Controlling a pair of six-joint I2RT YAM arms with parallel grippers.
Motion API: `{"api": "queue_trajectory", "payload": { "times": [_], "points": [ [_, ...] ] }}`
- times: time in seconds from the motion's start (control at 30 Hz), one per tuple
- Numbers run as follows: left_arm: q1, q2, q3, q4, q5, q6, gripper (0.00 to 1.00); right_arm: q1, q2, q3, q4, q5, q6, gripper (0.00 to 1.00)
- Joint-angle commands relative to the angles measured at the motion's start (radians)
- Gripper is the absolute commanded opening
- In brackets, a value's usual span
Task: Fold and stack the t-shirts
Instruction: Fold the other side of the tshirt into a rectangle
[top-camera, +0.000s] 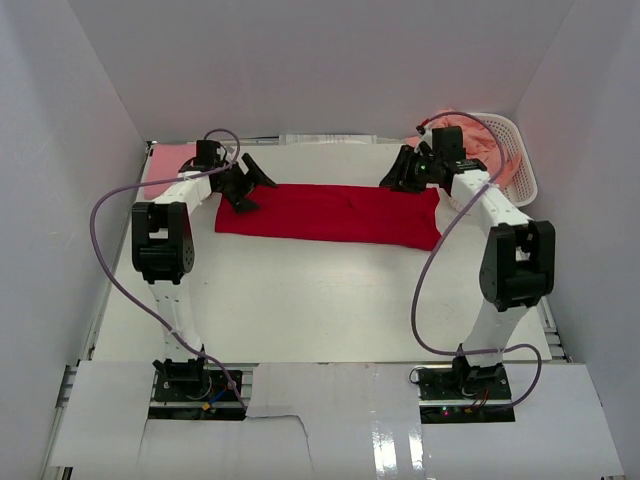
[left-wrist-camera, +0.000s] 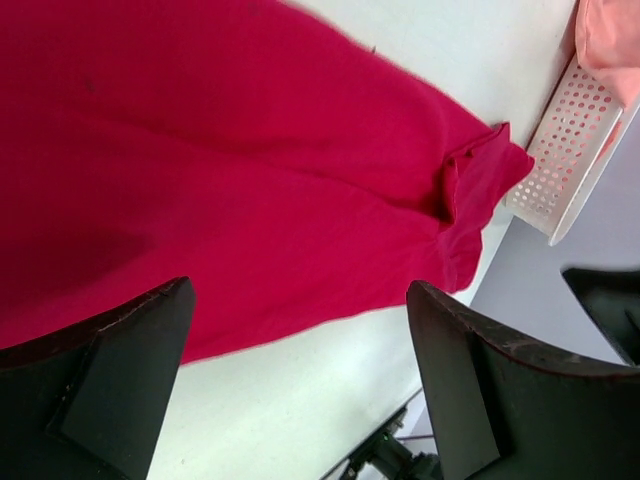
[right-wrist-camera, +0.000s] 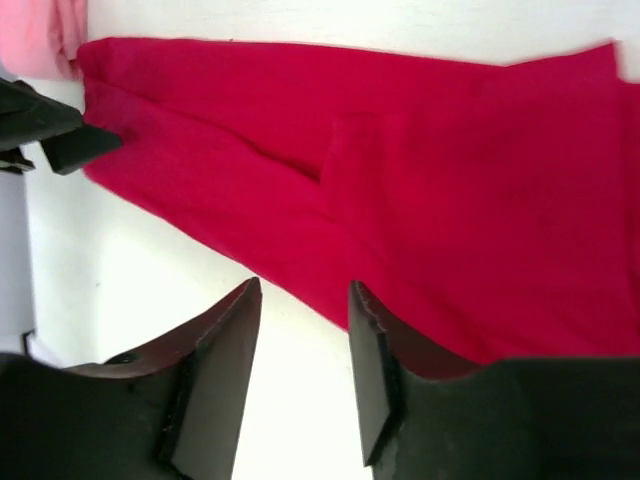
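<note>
Quick rundown of what the top view showed. One red t-shirt (top-camera: 330, 213) lay on the white table (top-camera: 300, 310), folded into a long band running left to right across the middle of the frame. It was the only shirt laid out there.

Two arms, two grippers, one at each end of that band:
- The left gripper (top-camera: 250, 188) sat over the left end of the shirt. Its wrist camera showed both fingers spread wide with nothing between them, just red cloth and a bit of table underneath. So it was fully released and held nothing.
- The right gripper (top-camera: 400, 172) was at the upper right end of the shirt. In its wrist view the two fingers stood apart with a clear gap, and no cloth was pinched in it. It was closing, not spread as wide as the left.

Neither one was touching the fabric.

Other shirts: one pink t-shirt (top-camera: 162, 168) lay flat in the upper left of the top view, partly behind the left arm. There was also one white latticed basket (top-camera: 522, 165) in the upper right with salmon-orange cloth (top-camera: 482, 138) bunched inside. I couldn't count how many pieces were in that heap.

Two purple cables (top-camera: 105, 215) too, one looping off each arm.
</note>
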Motion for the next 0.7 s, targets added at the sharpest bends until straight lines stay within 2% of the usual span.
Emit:
{"api": "queue_trajectory", "payload": {
  "times": [0.0,0.03,0.17,0.5,0.67],
  "points": [
    [-0.002,0.036,0.120,-0.077,0.004,0.060,0.98,0.002,-0.150,-0.133,-0.068,0.197,-0.064,0.45],
    [-0.003,0.048,0.142,-0.085,0.005,0.066,0.98,0.000,-0.170,-0.167,-0.090,0.220,-0.064,0.43],
    [-0.008,0.096,0.222,-0.113,0.007,0.083,0.98,0.002,-0.225,-0.297,-0.142,0.282,-0.070,0.08],
    [-0.008,0.223,0.413,-0.116,0.005,0.113,0.98,-0.009,-0.191,-0.444,-0.121,0.378,-0.047,0.08],
    [-0.006,0.286,0.426,-0.113,-0.013,0.146,0.98,-0.053,-0.168,-0.474,-0.102,0.403,-0.054,0.08]
  ]
}}
